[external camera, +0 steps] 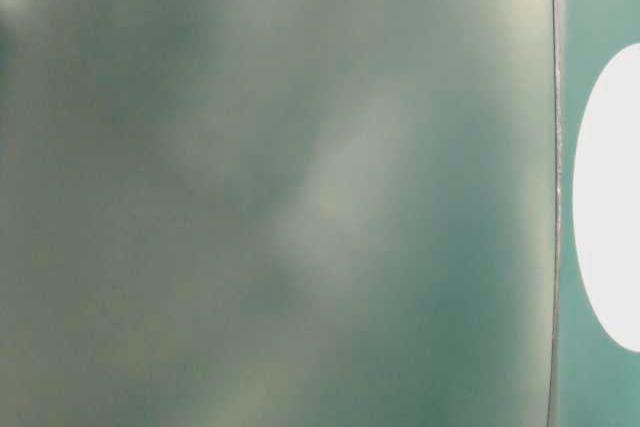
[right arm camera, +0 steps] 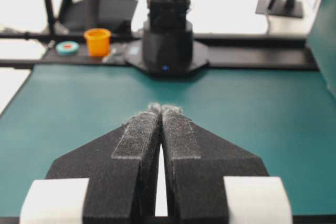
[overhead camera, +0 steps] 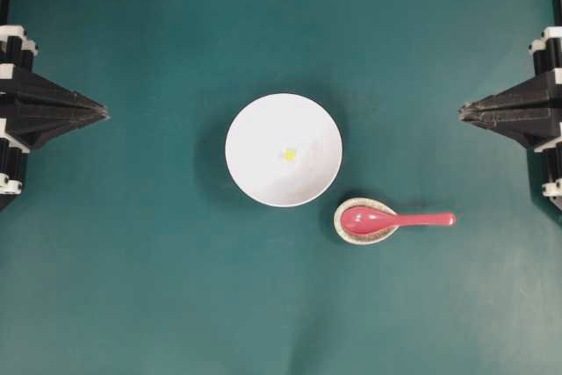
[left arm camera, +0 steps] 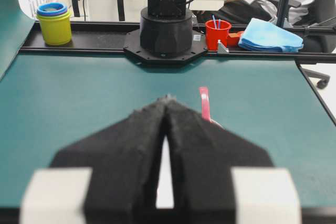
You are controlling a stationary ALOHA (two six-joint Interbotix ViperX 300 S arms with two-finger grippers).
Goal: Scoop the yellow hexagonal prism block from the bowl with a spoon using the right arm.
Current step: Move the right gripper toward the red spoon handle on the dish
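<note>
Closed right end effector (right arm camera: 161, 109); spoon (overhead camera: 392, 219) lies crosswise, handle toward it.

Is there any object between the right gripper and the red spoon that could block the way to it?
Nothing visible does. In the overhead view the right gripper rests shut at the table's right edge, and only bare green table lies between it and the spoon, whose handle points toward that side while its scoop rests in the small dish.

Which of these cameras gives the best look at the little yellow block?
The overhead view: the yellow block lies plainly in the middle of the white bowl. The table-level view shows only a blur with a white edge; neither wrist view shows the block.
</note>
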